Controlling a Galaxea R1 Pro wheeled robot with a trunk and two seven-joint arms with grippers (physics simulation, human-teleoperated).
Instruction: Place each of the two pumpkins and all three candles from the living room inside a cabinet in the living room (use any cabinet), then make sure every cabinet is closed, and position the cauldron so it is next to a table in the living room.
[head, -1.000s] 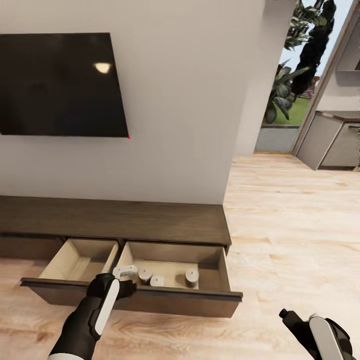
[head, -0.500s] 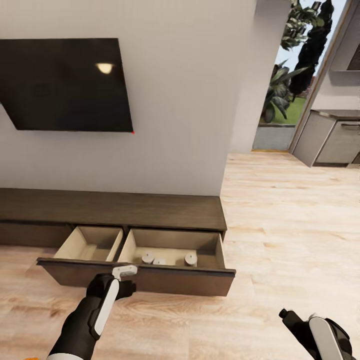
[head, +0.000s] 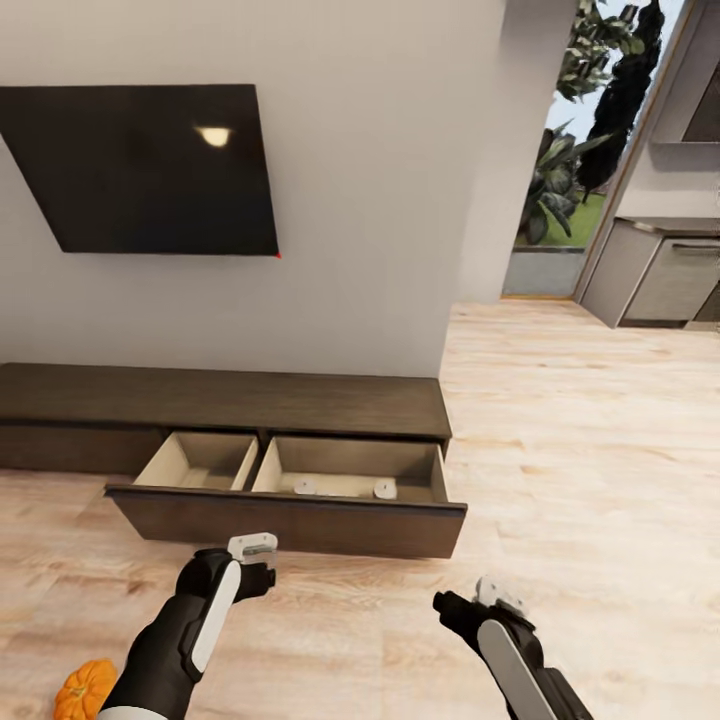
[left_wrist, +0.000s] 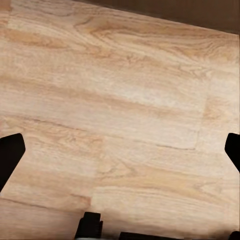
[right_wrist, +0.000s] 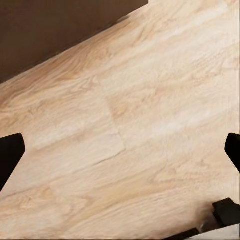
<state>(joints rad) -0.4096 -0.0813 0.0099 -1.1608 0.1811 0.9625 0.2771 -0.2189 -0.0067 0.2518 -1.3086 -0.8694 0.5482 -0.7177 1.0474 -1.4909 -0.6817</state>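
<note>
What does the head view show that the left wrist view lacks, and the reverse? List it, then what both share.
Head view: the cabinet with an open drawer holding candles, a pumpkin on the floor, a wall screen, and the right gripper. Left wrist view: the left gripper close up, fingertips spread wide over bare planks. Shared: wood floor and a dark strip of cabinet front.

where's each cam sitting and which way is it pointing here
Head view: on the robot's head, looking forward and down at the cabinet, its open drawers and candles, a pumpkin; both arms show, left gripper, right gripper.
Left wrist view: near the left gripper, facing the wood floor; dark fingertips at the edges.
Right wrist view: near the right gripper, facing floor and a dark cabinet front.
Shared: both wrist views see floor.
</note>
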